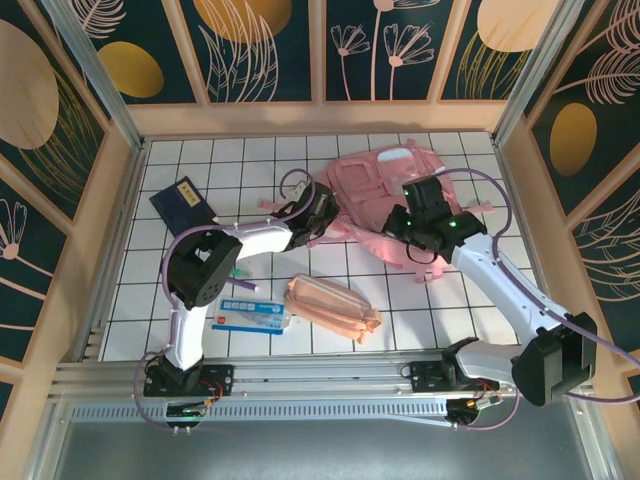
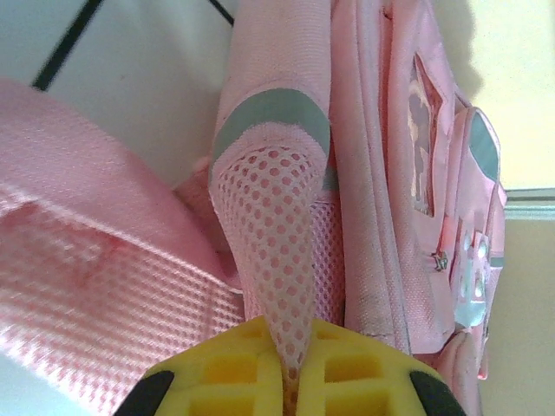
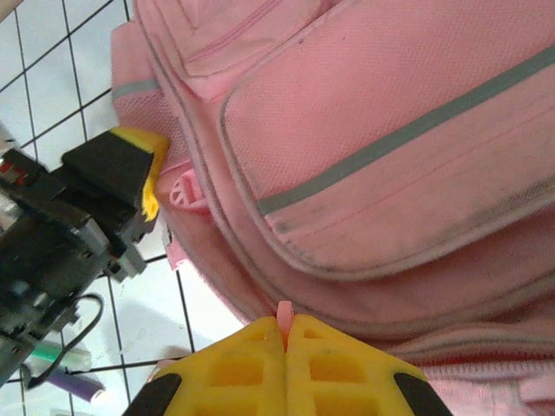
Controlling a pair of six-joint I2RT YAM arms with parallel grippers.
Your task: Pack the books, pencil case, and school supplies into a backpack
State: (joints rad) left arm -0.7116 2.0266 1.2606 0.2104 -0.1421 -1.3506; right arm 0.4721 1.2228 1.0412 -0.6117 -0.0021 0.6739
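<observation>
Hands on both arms are shut, and each one pinches a bit of the big pink backpack (image 1: 385, 180). The left hand (image 2: 290, 383) squeezes the tip of a holey mesh strap (image 2: 269, 225) between its yellow pads. The right hand (image 3: 286, 351) nips a tiny pink tab (image 3: 284, 309) at the edge of the bag. It looks like a zip pull, but I cannot tell for sure. The bag lies flat on the counter (image 1: 190, 160), just past both hands and between them. I can see an open mouth on it.

Nothing is packed yet, I think. The dark blue booklet (image 1: 183, 202) lies out to the left of the left hand, well apart from it. The peach pencil case (image 1: 332, 308) lies back toward the arm bases, behind both hands. The white-and-blue packet (image 1: 248, 316) is behind the left hand too, beside the pencil case. The slim green pen (image 1: 238, 271) lies near it.

What could go wrong? The tab is very small, so it could slip out of the right hand when it pulls. The strap is soft and thin, and only its tip is held, so it could slide free as well. If one hand lets go, the whole bag may just skid along the counter and not open wider. The two hands are near each other, so a big pull could make them bump.
</observation>
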